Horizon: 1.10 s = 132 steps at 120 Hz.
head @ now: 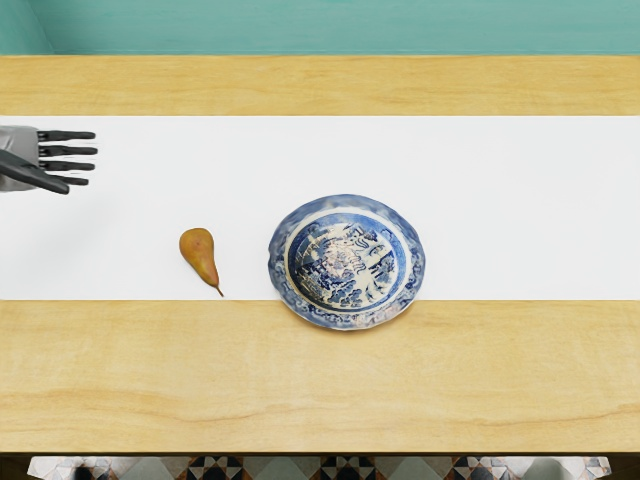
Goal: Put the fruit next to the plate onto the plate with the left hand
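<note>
**Pear not picked up yet, task at start**

Pear (pixel 199 256): lies on its side on the white runner (pixel 500 200), left of centre in the frame. Fat end is toward upper left, stem points lower right. Nothing is touching it. It sits just left of the plate (pixel 280 262) with a clear gap between them, no contact.

Plate: blue/white pattern, about mid-frame. Its lower rim runs past the runner's edge over the bare wood table (pixel 320 380). No fruit on it.

Left hand (pixel 45 160): upper left of frame, right at the pic's edge, only the hand + a bit of wrist show. Fingers (pixel 75 150) are straight and apart, pointing right, with the thumb angled under them. It holds nothing. It's well apart from the pear, up and left of it. Can't tell its height over the table from this single view. Right arm: not in view.

Status: nothing done as far as the pic shows. The whole seq is left: reach down-right to the pear, close on it, lift, carry right over the plate rim, set down in the well, let go.

Notes (my read): the pear is tapered and lying flat, so the fat end is prob the better grab point. It could roll if nudged from the side. The carry itself is short since the plate is right next to it.
</note>
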### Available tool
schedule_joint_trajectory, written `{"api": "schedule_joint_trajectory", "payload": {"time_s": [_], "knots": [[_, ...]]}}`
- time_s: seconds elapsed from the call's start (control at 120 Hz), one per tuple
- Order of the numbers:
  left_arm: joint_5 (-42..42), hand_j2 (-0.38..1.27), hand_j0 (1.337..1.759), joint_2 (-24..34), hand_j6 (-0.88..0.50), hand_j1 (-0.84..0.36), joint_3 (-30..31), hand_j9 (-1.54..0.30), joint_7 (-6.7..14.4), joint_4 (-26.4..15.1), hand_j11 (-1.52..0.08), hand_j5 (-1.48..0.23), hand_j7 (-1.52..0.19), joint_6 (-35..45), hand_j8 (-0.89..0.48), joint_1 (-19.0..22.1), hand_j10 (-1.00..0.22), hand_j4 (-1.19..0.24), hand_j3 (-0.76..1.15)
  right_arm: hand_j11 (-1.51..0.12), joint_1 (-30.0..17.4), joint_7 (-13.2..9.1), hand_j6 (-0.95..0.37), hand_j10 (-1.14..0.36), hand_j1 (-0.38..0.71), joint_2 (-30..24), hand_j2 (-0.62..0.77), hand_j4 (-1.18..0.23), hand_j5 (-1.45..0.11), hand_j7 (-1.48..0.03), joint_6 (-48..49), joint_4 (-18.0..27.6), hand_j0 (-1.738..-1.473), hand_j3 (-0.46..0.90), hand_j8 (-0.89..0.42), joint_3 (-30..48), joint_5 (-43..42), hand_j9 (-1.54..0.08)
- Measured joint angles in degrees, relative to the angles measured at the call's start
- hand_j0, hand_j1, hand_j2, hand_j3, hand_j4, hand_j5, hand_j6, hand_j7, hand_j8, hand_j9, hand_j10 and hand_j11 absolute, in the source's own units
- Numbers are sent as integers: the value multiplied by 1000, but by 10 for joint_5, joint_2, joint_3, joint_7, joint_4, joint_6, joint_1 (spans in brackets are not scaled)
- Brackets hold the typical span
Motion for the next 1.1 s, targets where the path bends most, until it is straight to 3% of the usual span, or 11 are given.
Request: {"api": "schedule_joint_trajectory", "payload": {"time_s": [0.217,0.325,0.375,0.45,0.617,0.733,0.95,1.1], "knots": [[2,2,1658,-23,-12,333,10,-17,0,2,-17,-17,-17,0,-12,-1,-12,-12,0,-29,0,0,-22,-22,-322,0,-4,-22,-29,-29,0,0,-1658,0,-22,0,0,-29],[19,2,1658,-33,-10,335,38,-16,0,-1,-16,-15,-15,0,-10,-36,-11,-11,0,-29,0,0,-22,-22,-322,0,-4,-22,-29,-29,0,0,-1658,0,-22,0,0,-29],[55,2,1658,-66,-10,335,60,-15,0,-1,-15,-15,-15,0,-10,-81,-10,-10,0,-29,0,0,-22,-22,-322,0,-4,-22,-29,-29,0,0,-1658,0,-22,0,0,-29],[116,2,1658,-81,-12,334,80,-17,0,-2,-17,-17,-17,0,-12,-110,-12,-12,0,-29,0,0,-22,-22,-322,0,-4,-22,-29,-29,0,0,-1658,0,-22,0,0,-29],[260,6,1658,-107,-32,313,95,-40,0,-42,-40,-40,-40,0,-32,-123,-31,-32,0,-29,1,0,-22,-22,-322,0,-4,-22,-29,-29,0,0,-1658,0,-22,0,0,-29],[354,10,1658,-102,-54,287,97,-67,0,-115,-67,-68,-68,0,-54,-129,-53,-54,0,-29,1,0,-22,-22,-322,0,-4,-22,-29,-29,0,0,-1658,0,-22,0,0,-29],[499,18,1658,-30,-89,248,97,-110,0,-350,-110,-111,-110,0,-88,-109,-87,-88,0,-29,1,0,-22,-22,-322,0,-4,-22,-29,-29,0,0,-1658,0,-22,0,0,-29],[574,21,1658,-37,-107,227,97,-133,0,-423,-133,-134,-133,51,-106,-84,-105,-106,0,-29,1,0,-22,-22,-322,0,-4,-22,-29,-29,0,0,-1658,0,-22,0,0,-29]]}}
